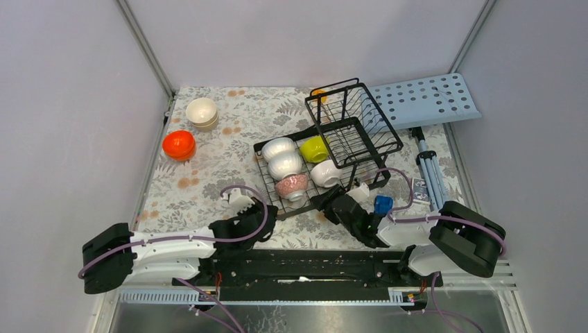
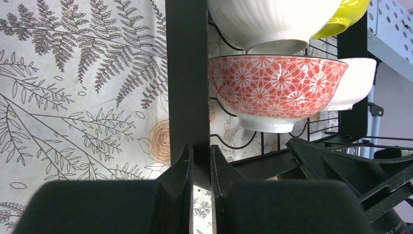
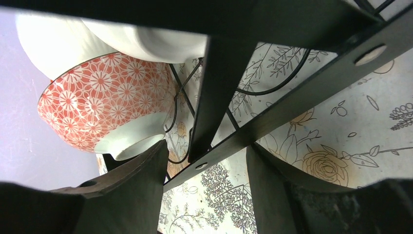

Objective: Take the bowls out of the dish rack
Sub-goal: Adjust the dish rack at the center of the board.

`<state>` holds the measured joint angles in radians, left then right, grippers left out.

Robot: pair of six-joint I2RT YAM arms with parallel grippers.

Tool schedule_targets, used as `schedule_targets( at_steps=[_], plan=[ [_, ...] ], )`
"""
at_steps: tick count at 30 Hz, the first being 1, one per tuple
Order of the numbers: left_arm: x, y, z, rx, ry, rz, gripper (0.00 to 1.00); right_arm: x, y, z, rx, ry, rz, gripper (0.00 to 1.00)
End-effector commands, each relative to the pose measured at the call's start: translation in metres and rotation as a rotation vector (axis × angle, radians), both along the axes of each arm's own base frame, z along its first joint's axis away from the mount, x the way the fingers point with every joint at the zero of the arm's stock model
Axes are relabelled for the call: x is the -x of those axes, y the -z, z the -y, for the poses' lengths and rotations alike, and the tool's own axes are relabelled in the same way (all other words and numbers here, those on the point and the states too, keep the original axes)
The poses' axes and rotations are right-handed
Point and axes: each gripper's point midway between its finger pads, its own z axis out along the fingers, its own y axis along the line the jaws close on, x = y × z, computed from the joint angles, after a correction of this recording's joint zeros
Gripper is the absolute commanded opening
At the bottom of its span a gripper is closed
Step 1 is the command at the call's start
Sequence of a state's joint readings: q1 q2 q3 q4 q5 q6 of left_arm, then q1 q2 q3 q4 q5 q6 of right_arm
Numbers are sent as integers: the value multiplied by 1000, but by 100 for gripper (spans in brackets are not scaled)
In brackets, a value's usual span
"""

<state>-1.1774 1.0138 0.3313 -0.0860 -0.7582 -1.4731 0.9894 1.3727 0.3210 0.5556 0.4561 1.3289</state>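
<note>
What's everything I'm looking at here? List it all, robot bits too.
dish rack: one, black wire, mid-table
white bowls: three, white, on the rack's flat base
yellow-green bowl: one, on the rack beside them
patterned bowl: one, pink-red floral, nearest rack slot
orange bowls: a stack, orange, on the cloth, left
cream bowls: a stack, cream, far left
orange item: one, in the raised basket, unclear
perforated board: one, light blue, far right
folded stand: one, grey, right of rack
tablecloth: one, floral
left gripper: black, nearly shut beside the rack's bar
right gripper: black, open astride a rack bar
</note>
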Motion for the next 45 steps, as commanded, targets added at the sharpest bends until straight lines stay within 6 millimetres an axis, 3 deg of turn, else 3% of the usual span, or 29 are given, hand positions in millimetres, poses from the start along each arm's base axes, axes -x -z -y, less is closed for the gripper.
schedule_targets(
  at_steps=[1,4,15,27,34,41,45],
  plan=[
    [44,34,3,-25,152,-163,13,4,8,-1,128,-81,15,37],
    [45,33,0,-26,154,-165,18,5,7,-3,151,-107,14,36],
    [51,16,0,3,211,-147,54,11,10,7,244,-169,28,38],
    [58,-27,15,-1,359,-86,74,19,13,34,392,-252,81,35],
    [37,-72,-17,-128,261,33,82,22,8,55,494,-311,124,34],
    [9,-125,-64,-301,95,195,86,22,1,54,511,-358,143,34],
    [-7,-136,-84,-464,30,240,87,25,-1,54,514,-384,151,34]
  ],
)
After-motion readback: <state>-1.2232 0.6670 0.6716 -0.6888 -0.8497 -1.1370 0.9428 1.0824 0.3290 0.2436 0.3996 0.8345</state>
